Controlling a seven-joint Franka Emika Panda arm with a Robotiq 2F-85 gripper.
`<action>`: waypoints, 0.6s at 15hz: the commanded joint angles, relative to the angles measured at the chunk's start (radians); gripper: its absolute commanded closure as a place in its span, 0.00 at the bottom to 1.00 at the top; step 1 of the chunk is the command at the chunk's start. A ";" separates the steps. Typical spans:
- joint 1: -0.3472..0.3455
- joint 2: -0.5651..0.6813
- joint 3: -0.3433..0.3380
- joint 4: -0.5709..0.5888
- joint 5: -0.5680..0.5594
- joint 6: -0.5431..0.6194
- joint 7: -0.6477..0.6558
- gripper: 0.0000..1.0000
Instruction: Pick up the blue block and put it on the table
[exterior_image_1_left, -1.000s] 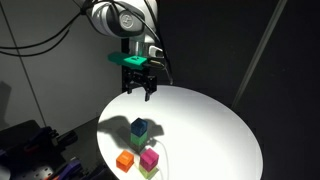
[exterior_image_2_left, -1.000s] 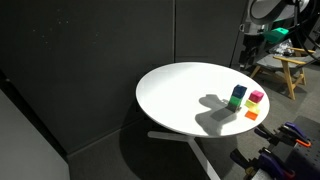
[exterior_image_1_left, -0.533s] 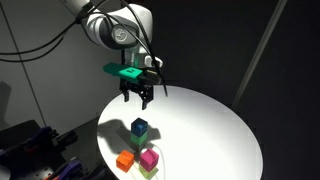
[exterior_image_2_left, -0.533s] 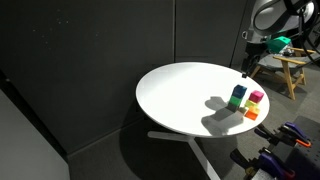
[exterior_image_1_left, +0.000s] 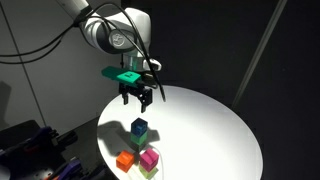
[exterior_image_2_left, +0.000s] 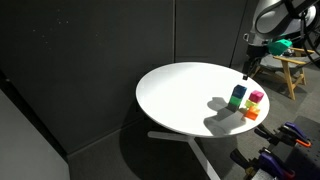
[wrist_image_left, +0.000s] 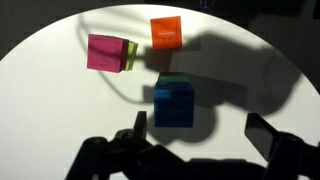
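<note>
The blue block (exterior_image_1_left: 139, 125) sits on top of a green cube (exterior_image_1_left: 140, 135) near the edge of the round white table (exterior_image_1_left: 210, 130). It also shows in an exterior view (exterior_image_2_left: 238, 91) and in the wrist view (wrist_image_left: 173, 103), where the green cube (wrist_image_left: 170, 79) peeks out under it. My gripper (exterior_image_1_left: 137, 97) hangs open and empty above the table, apart from the block. In the wrist view the open fingers (wrist_image_left: 200, 135) frame the table just below the block. The gripper also shows in an exterior view (exterior_image_2_left: 247, 68).
A magenta cube (exterior_image_1_left: 149, 157) sits on a yellow-green cube (exterior_image_1_left: 149, 171), with an orange cube (exterior_image_1_left: 125, 160) beside them, all close to the table edge. They also show in the wrist view: the magenta cube (wrist_image_left: 108, 52) and the orange cube (wrist_image_left: 166, 31). Dark panels stand behind the table.
My gripper has moved down and toward the cubes, still open. The cubes have not moved.
</note>
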 joint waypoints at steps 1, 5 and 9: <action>-0.004 0.000 0.005 0.001 0.000 -0.002 0.000 0.00; -0.005 0.004 0.004 -0.004 -0.006 0.021 0.003 0.00; -0.005 0.026 0.006 -0.012 -0.015 0.092 0.025 0.00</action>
